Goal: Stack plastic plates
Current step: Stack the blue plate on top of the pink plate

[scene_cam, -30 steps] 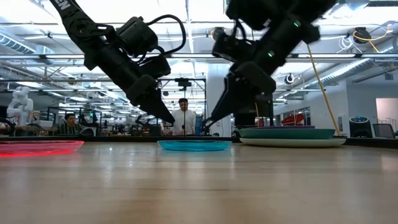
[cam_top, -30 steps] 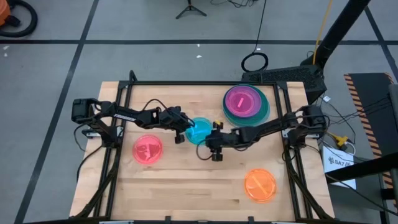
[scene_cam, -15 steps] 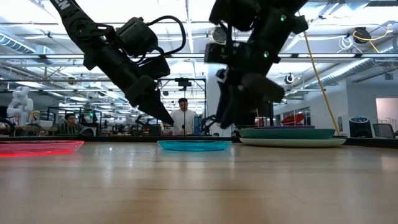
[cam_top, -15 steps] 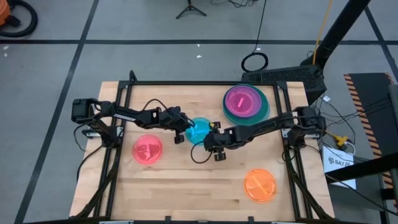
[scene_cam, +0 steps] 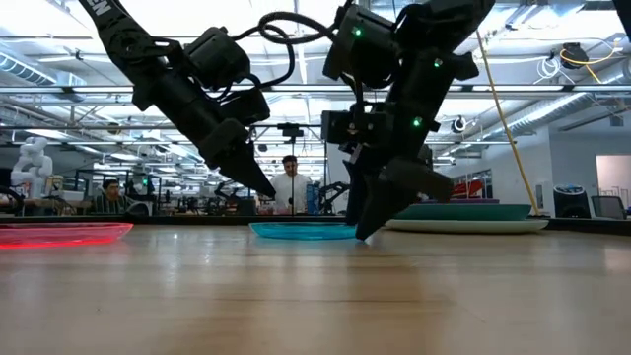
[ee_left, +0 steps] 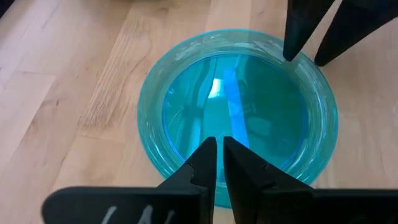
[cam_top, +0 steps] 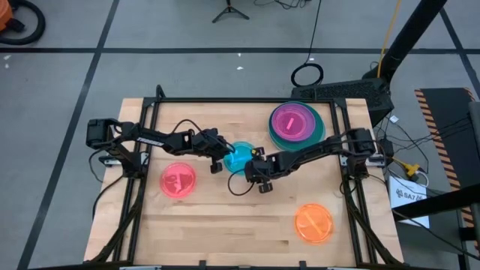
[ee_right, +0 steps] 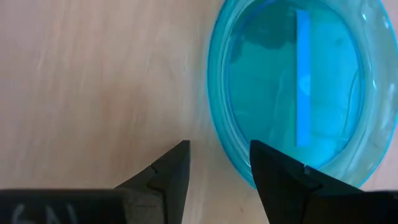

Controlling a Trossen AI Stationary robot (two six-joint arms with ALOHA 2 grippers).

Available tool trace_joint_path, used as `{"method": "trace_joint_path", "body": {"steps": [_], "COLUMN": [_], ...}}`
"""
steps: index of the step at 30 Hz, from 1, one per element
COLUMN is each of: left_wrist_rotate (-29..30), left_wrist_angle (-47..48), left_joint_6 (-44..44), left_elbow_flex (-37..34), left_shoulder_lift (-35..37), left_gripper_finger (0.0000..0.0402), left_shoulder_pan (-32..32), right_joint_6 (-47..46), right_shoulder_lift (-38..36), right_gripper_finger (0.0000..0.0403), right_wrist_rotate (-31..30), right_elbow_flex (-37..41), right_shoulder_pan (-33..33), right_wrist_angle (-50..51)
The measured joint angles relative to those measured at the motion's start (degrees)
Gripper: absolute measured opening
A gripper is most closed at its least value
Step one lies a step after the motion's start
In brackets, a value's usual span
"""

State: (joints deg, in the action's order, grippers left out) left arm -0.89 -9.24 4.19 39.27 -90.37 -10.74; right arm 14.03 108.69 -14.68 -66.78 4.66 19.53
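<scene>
The small cyan plate (cam_top: 240,157) lies flat on the table's middle, and also shows in the low view (scene_cam: 306,231). My left gripper (ee_left: 219,155) is shut. Its tips sit over the plate's left rim, slanting down from the table's left (cam_top: 222,154). My right gripper (ee_right: 217,158) is open and low at the plate's near right rim (cam_top: 255,168). One of its fingers is outside over the wood and the other over the rim. On the far right, a pink plate (cam_top: 292,122) tops a stack resting on a dark green plate (cam_top: 320,133). My left gripper's shut fingers (ee_left: 208,155) lie over the cyan plate's left rim (ee_left: 180,186), slanting down from the table's left; I cannot tell whether they touch it. My right gripper has one finger (ee_right: 273,165) over the near right rim (ee_right: 233,158); I cannot tell whether it touches.
A pink-red plate (cam_top: 178,181) lies near the left, and an orange plate (cam_top: 313,223) lies near the right front. Bare wood stretches along the near edge. People stand in the room beyond the table (scene_cam: 289,182).
My right gripper has moved a little toward the table's left and down. It turned until its open fingers point at the table by the cyan plate's rim. The plate and my left gripper have stayed put.
</scene>
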Motion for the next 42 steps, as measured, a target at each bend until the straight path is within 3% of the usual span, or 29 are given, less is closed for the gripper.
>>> {"method": "trace_joint_path", "body": {"steps": [6,24,42], "left_wrist_rotate": [0.0,0.0,0.0], "left_wrist_angle": [-0.5,-1.4,-1.3], "left_joint_6": [0.0,0.4,0.2], "left_elbow_flex": [0.0,0.0,0.0], "left_shoulder_lift": [0.0,0.0,0.0], "left_gripper_finger": [0.0035,0.0035,0.0035], "left_shoulder_pan": [0.0,0.3,0.4], "right_joint_6": [2.9,7.0,9.2], "right_shoulder_lift": [0.0,0.6,0.7], "right_gripper_finger": [0.0155,0.0055,0.0003], "right_wrist_rotate": [0.1,3.7,2.5], "right_elbow_flex": [0.0,0.0,0.0], "right_shoulder_pan": [-1.0,-2.4,-2.4], "right_wrist_angle": [-0.6,-1.3,-1.6]}}
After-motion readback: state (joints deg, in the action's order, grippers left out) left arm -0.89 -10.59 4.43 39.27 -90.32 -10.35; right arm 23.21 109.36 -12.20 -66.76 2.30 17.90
